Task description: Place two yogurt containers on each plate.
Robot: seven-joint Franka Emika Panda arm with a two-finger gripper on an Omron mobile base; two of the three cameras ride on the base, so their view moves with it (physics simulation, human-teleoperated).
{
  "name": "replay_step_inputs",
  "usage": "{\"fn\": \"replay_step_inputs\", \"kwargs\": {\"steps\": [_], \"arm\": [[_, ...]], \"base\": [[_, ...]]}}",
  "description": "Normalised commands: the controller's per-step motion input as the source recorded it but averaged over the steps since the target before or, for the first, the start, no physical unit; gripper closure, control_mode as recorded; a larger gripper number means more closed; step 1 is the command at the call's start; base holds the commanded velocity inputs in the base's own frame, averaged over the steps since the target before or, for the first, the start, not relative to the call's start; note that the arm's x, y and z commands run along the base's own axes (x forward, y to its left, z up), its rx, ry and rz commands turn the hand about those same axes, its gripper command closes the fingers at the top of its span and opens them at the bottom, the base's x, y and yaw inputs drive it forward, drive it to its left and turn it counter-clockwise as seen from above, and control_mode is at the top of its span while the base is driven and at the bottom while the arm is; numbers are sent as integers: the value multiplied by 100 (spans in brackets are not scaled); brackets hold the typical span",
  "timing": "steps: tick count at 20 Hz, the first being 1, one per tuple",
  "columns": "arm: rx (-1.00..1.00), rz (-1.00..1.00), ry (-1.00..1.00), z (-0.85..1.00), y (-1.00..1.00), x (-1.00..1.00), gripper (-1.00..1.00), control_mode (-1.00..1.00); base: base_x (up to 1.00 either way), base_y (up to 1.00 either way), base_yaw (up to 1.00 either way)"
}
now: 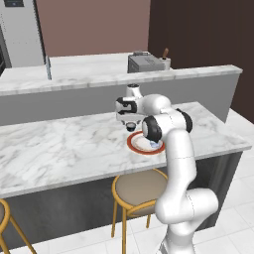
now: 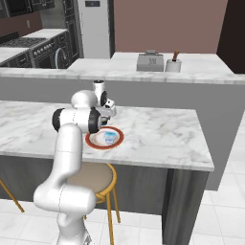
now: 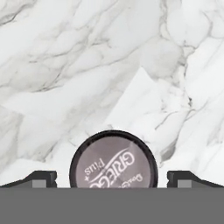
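Observation:
A dark yogurt container [image 3: 113,159] with a grey printed lid stands on the marble counter, seen from straight above in the hand view. My gripper [image 3: 113,179] is open over it, one fingertip on each side, not touching. In the left base view the gripper [image 1: 130,122] hangs just above this dark cup [image 1: 131,128], which sits just beyond the far rim of the plate with the red-orange rim [image 1: 135,147]. On that plate [image 2: 92,142] lies a pale blue-and-white yogurt container [image 2: 110,136], partly hidden by my arm in the left base view.
The marble island counter [image 1: 59,149] runs left and right, with its front edge near the plate. A round stool [image 1: 139,188] stands under that edge. Behind is a higher ledge, and a grey box [image 2: 150,61] and a cup sit on the back counter.

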Motion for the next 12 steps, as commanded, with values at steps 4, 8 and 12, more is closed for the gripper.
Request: {"fn": "replay_step_inputs", "kwargs": {"steps": [4,8,12], "arm": [[0,0,0,-4,0,0,-100,-100],[0,0,0,-14,0,0,-100,-100],[0,0,0,-21,0,0,-100,-100]], "base": [[0,0,0],[0,0,0],[0,0,0]]}}
